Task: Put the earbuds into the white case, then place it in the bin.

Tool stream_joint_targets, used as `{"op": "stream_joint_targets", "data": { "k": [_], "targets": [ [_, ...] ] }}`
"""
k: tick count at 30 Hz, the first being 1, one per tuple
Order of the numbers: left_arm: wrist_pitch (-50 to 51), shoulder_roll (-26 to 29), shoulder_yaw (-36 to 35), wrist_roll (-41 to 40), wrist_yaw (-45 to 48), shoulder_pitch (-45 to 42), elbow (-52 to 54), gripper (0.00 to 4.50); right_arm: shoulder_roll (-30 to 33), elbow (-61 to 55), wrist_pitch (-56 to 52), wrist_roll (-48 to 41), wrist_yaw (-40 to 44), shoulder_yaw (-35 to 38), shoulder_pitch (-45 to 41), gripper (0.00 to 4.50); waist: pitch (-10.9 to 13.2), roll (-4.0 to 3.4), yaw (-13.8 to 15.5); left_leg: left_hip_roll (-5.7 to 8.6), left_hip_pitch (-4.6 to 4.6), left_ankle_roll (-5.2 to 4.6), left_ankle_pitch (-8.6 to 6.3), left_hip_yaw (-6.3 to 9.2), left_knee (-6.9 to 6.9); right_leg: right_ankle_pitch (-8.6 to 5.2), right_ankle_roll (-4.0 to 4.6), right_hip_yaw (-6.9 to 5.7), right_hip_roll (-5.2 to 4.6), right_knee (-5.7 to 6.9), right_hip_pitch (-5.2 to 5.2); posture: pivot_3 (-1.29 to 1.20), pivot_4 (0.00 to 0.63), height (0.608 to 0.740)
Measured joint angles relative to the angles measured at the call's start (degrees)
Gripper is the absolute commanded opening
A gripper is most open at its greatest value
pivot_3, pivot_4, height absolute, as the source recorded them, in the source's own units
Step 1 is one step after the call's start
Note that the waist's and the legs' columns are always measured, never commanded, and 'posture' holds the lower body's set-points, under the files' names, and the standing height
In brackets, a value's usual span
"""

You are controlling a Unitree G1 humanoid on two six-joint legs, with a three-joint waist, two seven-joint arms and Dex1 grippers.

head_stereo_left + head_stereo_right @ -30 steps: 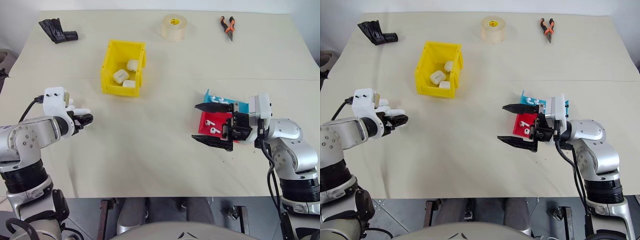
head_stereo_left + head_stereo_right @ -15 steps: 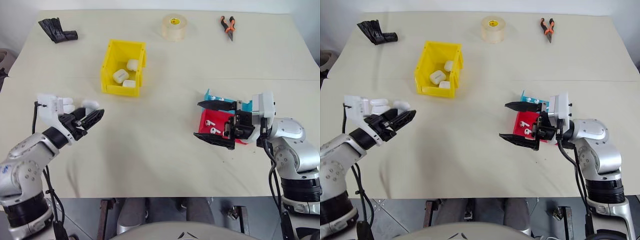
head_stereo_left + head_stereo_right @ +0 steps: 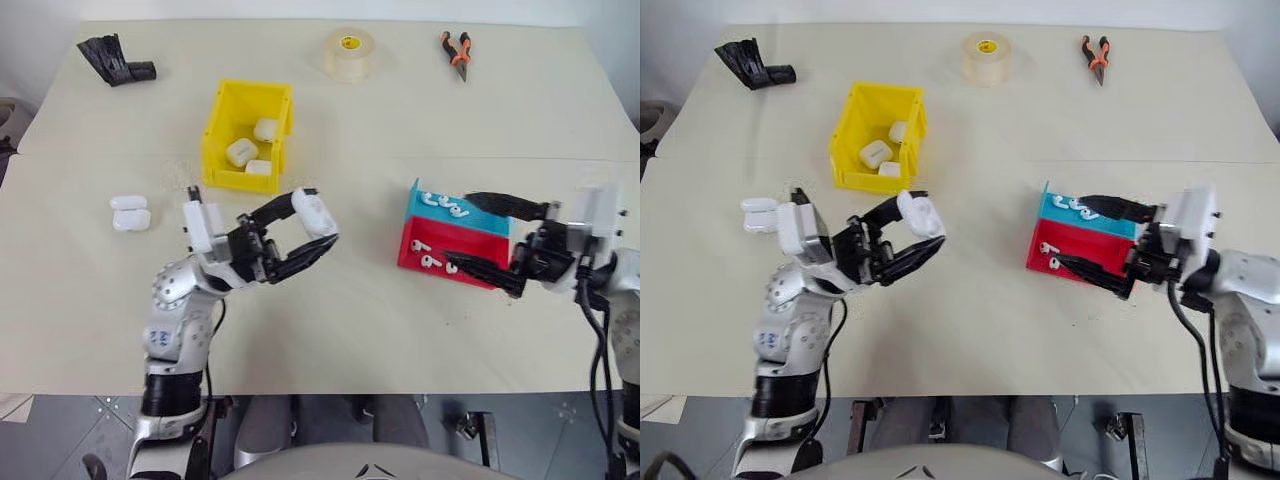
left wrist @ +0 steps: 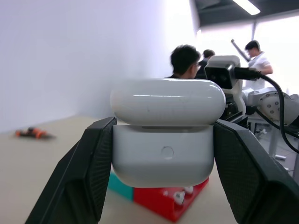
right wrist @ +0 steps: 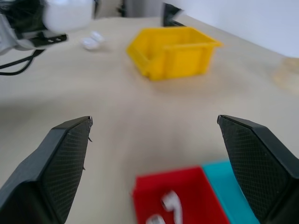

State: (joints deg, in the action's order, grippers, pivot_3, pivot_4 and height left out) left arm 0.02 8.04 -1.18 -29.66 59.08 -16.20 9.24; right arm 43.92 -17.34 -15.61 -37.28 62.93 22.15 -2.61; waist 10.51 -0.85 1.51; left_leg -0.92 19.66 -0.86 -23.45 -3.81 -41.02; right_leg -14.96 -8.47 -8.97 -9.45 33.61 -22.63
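Note:
My left gripper (image 3: 312, 229) is shut on a white case (image 3: 316, 213), held above the middle of the table and pointing toward the right arm. In the left wrist view the white case (image 4: 168, 133) sits crosswise between both fingers with its lid on top. Earbuds (image 3: 428, 259) lie in the red tray (image 3: 432, 240), and more earbuds (image 3: 446, 203) in the teal tray (image 3: 480, 222) behind it. My right gripper (image 3: 460, 230) stands wide open at the trays' right side, holding nothing. The yellow bin (image 3: 222, 128) at the back left holds three white cases.
One more white case lies open near the table's left edge. At the far edge are a tape roll (image 3: 348, 52), orange-handled pliers (image 3: 455, 50) and a black object (image 3: 115, 62). People (image 4: 187, 60) stand beyond the table.
My left arm has swung from the table's left edge toward the middle, turning the gripper with the case in it. My right gripper has drawn back to the right, its fingers still over the trays.

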Motion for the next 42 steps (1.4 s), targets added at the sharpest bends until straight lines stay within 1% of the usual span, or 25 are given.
{"op": "stream_joint_targets", "data": {
  "k": [5,9,12,18,21,25,27,29,31,35,40,42],
  "targets": [
    [-8.6,-4.3,4.0,1.2,4.7,-6.8,-9.8,2.95,0.0,-4.7,0.0,0.0,-2.6,6.3,9.0,4.5,0.0,0.01,0.2,0.01,0.02,-0.04,-0.02,0.0,-0.04,0.01,-0.03,0.01,0.0,-0.03,0.01,0.0,0.15,0.74],
    [-10.8,-4.9,4.6,0.8,7.7,-9.8,-14.1,2.95,-0.3,-7.5,0.1,-0.1,-3.9,10.2,14.2,4.5,0.0,0.0,0.1,0.01,0.01,-0.05,-0.02,0.01,-0.03,0.02,-0.03,0.01,0.0,-0.03,0.02,0.0,0.15,0.74],
    [-11.0,-5.1,4.6,0.4,9.4,-10.9,-15.8,2.95,-0.5,-8.1,0.1,-0.2,-4.8,12.5,16.3,4.5,0.0,0.0,0.1,0.0,-0.01,-0.05,-0.02,0.02,-0.02,0.01,-0.03,0.01,0.0,-0.04,0.04,0.0,0.15,0.74],
    [-11.2,-5.1,5.2,0.2,12.2,-12.2,-18.1,2.95,-0.5,-9.3,0.6,-0.5,-4.2,14.4,19.5,4.5,0.0,0.0,0.3,0.01,-0.01,-0.06,-0.02,0.07,-0.04,0.02,-0.03,-0.01,0.0,-0.08,0.09,0.0,0.15,0.74],
    [-10.4,-5.1,5.2,-0.6,13.4,-12.1,-19.0,2.95,-0.4,-7.6,1.6,0.4,-2.6,14.5,21.5,4.5,0.0,0.01,0.3,0.02,0.0,-0.08,-0.03,0.07,-0.04,0.02,-0.05,-0.01,0.0,-0.11,0.1,0.0,0.15,0.74],
    [-9.0,-5.2,5.8,-1.7,14.0,-11.9,-18.7,2.95,2.7,-4.3,1.4,3.3,-0.2,14.2,23.8,4.5,0.0,0.0,0.2,0.01,-0.01,-0.08,-0.03,0.07,-0.03,0.02,-0.05,0.0,0.0,-0.1,0.11,0.0,0.15,0.74],
    [-8.1,-5.0,6.3,-1.9,14.2,-11.4,-18.4,2.95,5.1,-4.2,-0.4,4.0,-0.1,12.4,22.5,4.5,0.0,0.0,-0.1,0.0,-0.05,-0.08,-0.03,0.06,-0.03,0.02,-0.05,0.02,0.0,-0.1,0.11,0.0,0.15,0.74],
    [-7.1,-4.9,6.9,-2.1,14.3,-10.7,-18.0,2.95,8.0,-4.3,-3.8,4.3,-0.7,9.1,19.7,4.5,0.0,0.0,-0.3,-0.02,-0.08,-0.08,-0.03,0.05,-0.02,0.02,-0.04,0.02,0.01,-0.08,0.11,0.0,0.15,0.74],
    [-6.4,-4.6,7.0,-2.3,14.3,-9.9,-16.7,2.95,11.9,-5.0,-9.7,4.2,-2.1,4.2,14.7,4.5,0.0,-0.02,-0.3,-0.05,-0.08,-0.08,-0.03,0.08,-0.03,0.02,-0.04,0.01,0.01,-0.07,0.09,0.0,0.15,0.74],
    [-6.4,-4.5,6.6,-3.4,14.6,-9.6,-16.1,2.95,16.8,-5.8,-17.1,4.6,-3.3,-3.8,6.9,4.5,0.0,-0.02,0.2,-0.01,0.09,-0.09,-0.04,0.23,-0.16,0.02,-0.04,-0.08,-0.01,-0.11,0.1,0.0,0.15,0.74],
    [-5.7,-4.1,7.0,-3.7,14.4,-9.3,-15.4,2.95,19.4,-4.6,-25.4,7.7,-5.2,-16.1,-6.0,4.5,0.0,-0.01,0.2,-0.01,0.42,-0.11,-0.05,0.44,-0.28,0.03,-0.05,-0.31,-0.01,-0.16,-0.02,0.0,0.15,0.74],
    [-5.7,-3.9,7.0,-3.7,14.4,-9.0,-14.9,2.95,20.0,-3.9,-26.7,9.4,-5.2,-19.4,-8.5,4.5,0.0,-0.01,0.2,0.0,0.5,-0.11,-0.05,0.47,-0.3,0.03,-0.05,-0.35,-0.01,-0.16,-0.07,0.0,0.15,0.74]
  ]
}}
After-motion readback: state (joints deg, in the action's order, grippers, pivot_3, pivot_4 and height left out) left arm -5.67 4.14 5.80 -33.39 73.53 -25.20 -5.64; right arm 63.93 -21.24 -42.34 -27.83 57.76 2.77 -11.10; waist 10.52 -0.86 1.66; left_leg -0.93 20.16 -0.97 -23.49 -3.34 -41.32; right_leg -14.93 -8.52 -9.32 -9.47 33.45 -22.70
